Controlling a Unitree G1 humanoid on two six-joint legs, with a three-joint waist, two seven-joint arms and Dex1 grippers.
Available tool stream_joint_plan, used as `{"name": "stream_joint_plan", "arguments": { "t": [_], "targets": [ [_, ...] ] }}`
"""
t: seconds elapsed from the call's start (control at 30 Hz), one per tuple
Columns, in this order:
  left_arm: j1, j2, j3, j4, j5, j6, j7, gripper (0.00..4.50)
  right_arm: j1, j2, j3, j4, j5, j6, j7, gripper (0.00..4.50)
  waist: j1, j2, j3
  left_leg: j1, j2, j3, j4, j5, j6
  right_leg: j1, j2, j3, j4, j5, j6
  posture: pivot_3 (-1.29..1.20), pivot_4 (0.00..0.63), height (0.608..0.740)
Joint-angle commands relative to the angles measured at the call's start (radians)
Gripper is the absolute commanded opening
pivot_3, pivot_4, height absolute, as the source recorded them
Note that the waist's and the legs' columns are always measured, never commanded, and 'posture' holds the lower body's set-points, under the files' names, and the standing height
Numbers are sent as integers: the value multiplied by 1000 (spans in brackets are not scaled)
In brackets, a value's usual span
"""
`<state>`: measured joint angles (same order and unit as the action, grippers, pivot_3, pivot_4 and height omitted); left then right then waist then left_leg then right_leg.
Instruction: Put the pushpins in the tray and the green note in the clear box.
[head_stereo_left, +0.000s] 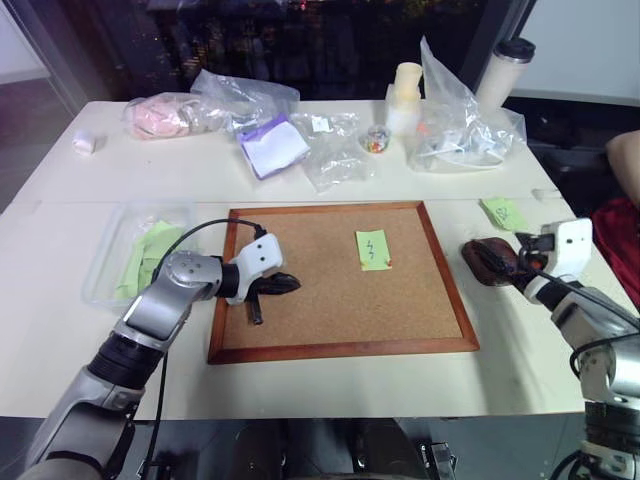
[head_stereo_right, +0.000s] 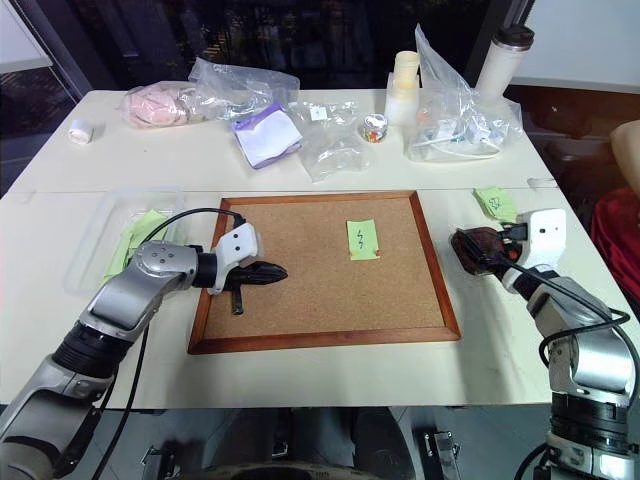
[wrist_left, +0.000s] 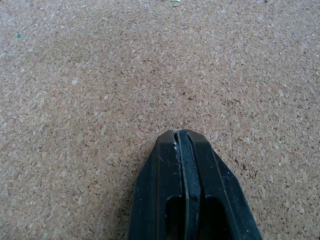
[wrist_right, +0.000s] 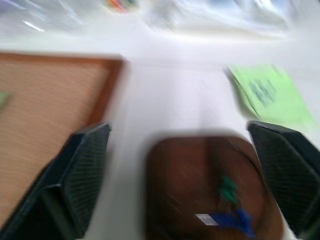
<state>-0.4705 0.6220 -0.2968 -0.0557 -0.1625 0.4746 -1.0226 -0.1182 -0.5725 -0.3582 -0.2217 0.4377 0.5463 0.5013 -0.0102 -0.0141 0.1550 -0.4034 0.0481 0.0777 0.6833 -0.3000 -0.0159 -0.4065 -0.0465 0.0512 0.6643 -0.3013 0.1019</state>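
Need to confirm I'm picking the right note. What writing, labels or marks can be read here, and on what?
No readable words or numbers.
Green note on the corkboard: a dark zigzag scribble, no letters.
Second green note on the table beyond the tray: a dark mark, too small to read.
White label in a clear bag: too small to read.

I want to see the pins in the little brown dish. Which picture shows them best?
The right wrist view: the tray is close up, with a green pin and a blue pin inside, though blurry. In the two head views the tray is small, partly behind the right tool, and no pins can be made out.
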Motion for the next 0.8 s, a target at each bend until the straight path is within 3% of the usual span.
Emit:
{"name": "stream_joint_plan", "arguments": {
  "t": [0.03,0.27,0.67,0.8],
  "targets": [
    [16,3,-17,3,14,7,-8,0,25,24,111,-95,0,17,22,4477,0,0,0,0,0,0,0,0,0,0,0,0,0,0,0,0,150,734],
    [14,0,-22,0,18,6,-7,0,8,110,265,-35,-85,-56,6,4477,1,0,0,0,0,0,0,0,0,0,0,0,0,0,0,0,150,734],
    [32,3,-27,-28,17,18,-10,0,-37,153,342,62,-151,-150,24,4477,-1,0,0,0,0,1,0,0,0,0,0,0,0,0,0,0,150,734],
    [35,2,-26,-34,18,23,-9,0,-47,157,358,78,-175,-175,23,3240,-1,0,0,0,0,0,0,0,0,0,0,0,0,0,0,0,150,734]
  ]
}}
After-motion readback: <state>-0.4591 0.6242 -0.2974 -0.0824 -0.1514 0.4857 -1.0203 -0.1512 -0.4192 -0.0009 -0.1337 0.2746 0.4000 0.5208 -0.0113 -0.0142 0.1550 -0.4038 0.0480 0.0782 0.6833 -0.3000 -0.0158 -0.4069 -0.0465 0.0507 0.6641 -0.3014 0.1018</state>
